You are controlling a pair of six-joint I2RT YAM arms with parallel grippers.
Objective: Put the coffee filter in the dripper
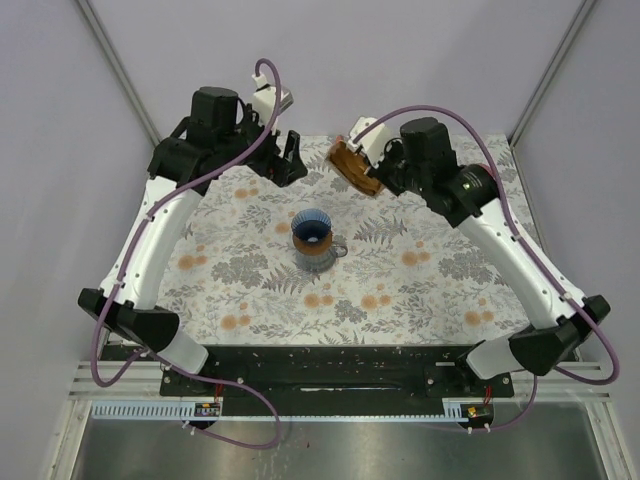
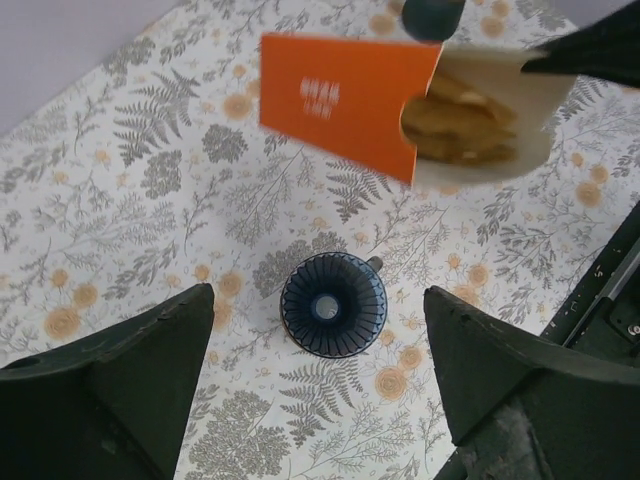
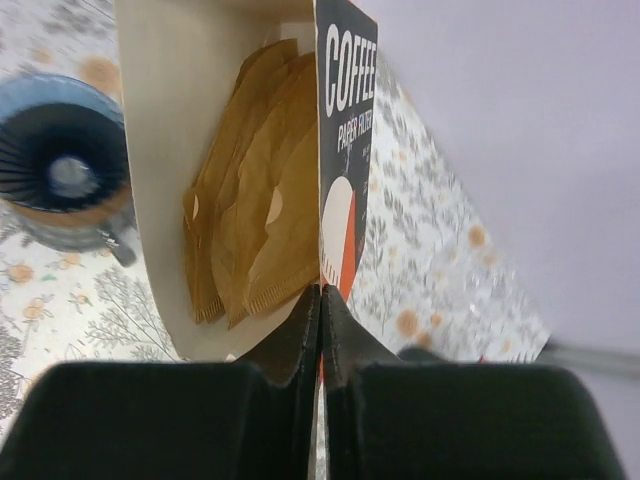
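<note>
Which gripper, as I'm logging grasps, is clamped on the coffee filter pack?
The right gripper: its jaws are shut on the edge of the coffee filter pack. The left gripper stands open, holding nothing.

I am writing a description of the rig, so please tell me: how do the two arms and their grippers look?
Both the left arm and the right arm have white links with black joints and bases, and a purple cable loops along each. The left gripper and right gripper have black wedge-shaped fingers.

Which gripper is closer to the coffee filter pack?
Right. The right gripper is clamped on the filter pack at its edge; the left gripper hangs open, clear of it.
</note>
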